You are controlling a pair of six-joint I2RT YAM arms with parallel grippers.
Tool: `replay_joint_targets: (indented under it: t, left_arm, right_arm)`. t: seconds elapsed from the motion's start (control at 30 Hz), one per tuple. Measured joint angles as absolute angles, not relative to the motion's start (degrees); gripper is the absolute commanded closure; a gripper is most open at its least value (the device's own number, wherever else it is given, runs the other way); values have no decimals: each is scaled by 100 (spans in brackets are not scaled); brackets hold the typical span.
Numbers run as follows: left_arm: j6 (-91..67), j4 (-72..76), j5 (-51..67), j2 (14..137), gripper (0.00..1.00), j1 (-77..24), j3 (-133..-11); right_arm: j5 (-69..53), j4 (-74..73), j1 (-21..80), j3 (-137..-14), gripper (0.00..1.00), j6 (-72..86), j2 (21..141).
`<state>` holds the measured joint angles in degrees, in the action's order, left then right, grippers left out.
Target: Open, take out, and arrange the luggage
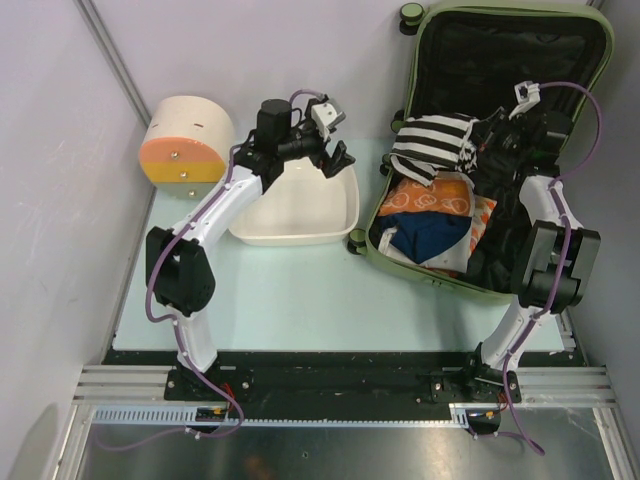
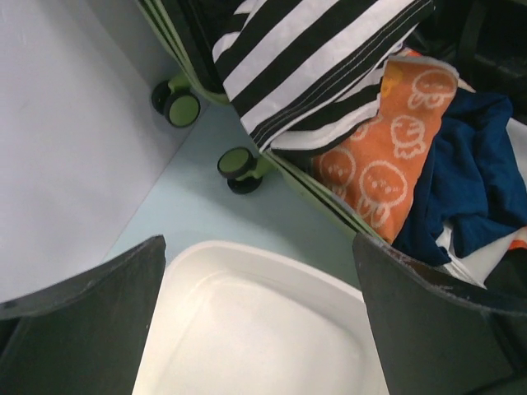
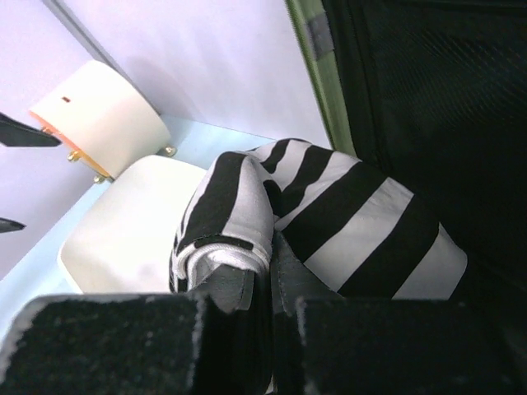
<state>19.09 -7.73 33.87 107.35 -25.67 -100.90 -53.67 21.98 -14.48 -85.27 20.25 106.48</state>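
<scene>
The olive-green luggage (image 1: 590,60) lies open at the right, its lid up against the back wall, black lining showing. Inside lie an orange patterned cloth (image 1: 437,199), a dark blue cloth (image 1: 430,236) and white pieces. My right gripper (image 1: 478,148) is shut on a black-and-white striped garment (image 1: 432,143) and holds it lifted over the luggage's left rim; in the right wrist view the striped garment (image 3: 346,222) is bunched between the fingers (image 3: 239,284). My left gripper (image 1: 336,150) is open and empty above the white tub (image 1: 300,210).
The round cream drawer box with orange front (image 1: 185,140) stands at the back left. The white tub (image 2: 263,329) sits just left of the luggage's wheels (image 2: 239,169). Walls close the left, back and right sides.
</scene>
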Motion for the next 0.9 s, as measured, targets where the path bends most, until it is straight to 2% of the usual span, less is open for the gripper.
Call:
replay_joint_targets:
  t: [0.33, 0.77, 0.8, 0.9]
  left_arm:
    - [3197, -838, 3629, 10204, 0, -2718, -9749]
    - [4047, -1004, 3822, 9767, 1, -3301, -9089]
    - [4045, -1009, 3833, 9760, 1, -3315, -9037]
    - [3968, -1046, 3929, 9695, 14, -3326, -8809]
  right_arm:
    - [-6383, 2331, -1074, -8418, 100, 2344, 10390]
    - [-7282, 884, 270, -8366, 100, 1127, 9688]
    - [-7303, 722, 386, -8366, 100, 1004, 9651]
    - [-7380, 320, 690, -8359, 100, 692, 9572]
